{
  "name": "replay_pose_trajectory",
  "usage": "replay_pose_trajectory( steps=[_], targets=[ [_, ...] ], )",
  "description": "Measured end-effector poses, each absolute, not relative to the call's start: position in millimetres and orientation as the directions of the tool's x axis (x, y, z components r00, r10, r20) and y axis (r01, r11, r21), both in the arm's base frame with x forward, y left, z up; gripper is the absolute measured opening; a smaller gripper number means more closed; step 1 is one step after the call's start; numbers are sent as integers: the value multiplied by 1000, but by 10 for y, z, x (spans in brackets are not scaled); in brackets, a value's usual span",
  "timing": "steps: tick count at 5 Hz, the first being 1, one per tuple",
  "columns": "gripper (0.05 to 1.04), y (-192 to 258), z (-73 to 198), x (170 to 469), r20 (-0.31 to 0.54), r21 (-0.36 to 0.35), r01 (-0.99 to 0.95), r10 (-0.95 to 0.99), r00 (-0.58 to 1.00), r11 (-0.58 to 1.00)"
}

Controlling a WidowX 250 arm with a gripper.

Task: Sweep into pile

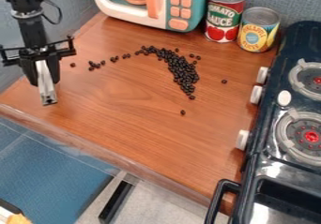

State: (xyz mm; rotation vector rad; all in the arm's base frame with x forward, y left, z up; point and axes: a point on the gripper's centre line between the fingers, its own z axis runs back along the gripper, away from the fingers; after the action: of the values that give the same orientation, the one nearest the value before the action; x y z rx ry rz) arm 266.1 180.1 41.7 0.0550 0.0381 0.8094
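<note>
Pale tool pinched in the hand [48,80], beans scattered beside it

A slim pale tool [44,85] with a metallic-looking end is gripped between the black fingers and is pointed downward; whether the desk [132,129] is touched by its tip cannot be told. Black beans [182,73] are spread across the desk, away from the hand: a dense, curved band is trailed by a thin line toward the hand, and one bean is set apart nearest it. Two more strays lie beyond the band's far side and toward the desk's front edge. Between hand, band and front edge, smooth brown wood grain is exposed. Past the beans, the desk is bordered by a glossy black toy stove [268,110]; behind them are placed a boxy toy microwave [175,7] and two cylindrical food cans [224,14].
</note>
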Motion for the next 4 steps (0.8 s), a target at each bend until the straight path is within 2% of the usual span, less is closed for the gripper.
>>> replay_pose_trajectory(
  steps=[2,4],
  targets=[
    [371,1771,284,2715,-2,160,-663,672,740,731],
    [371,1770,233,2789,12,201,-661,673,740,723]
  ],
)
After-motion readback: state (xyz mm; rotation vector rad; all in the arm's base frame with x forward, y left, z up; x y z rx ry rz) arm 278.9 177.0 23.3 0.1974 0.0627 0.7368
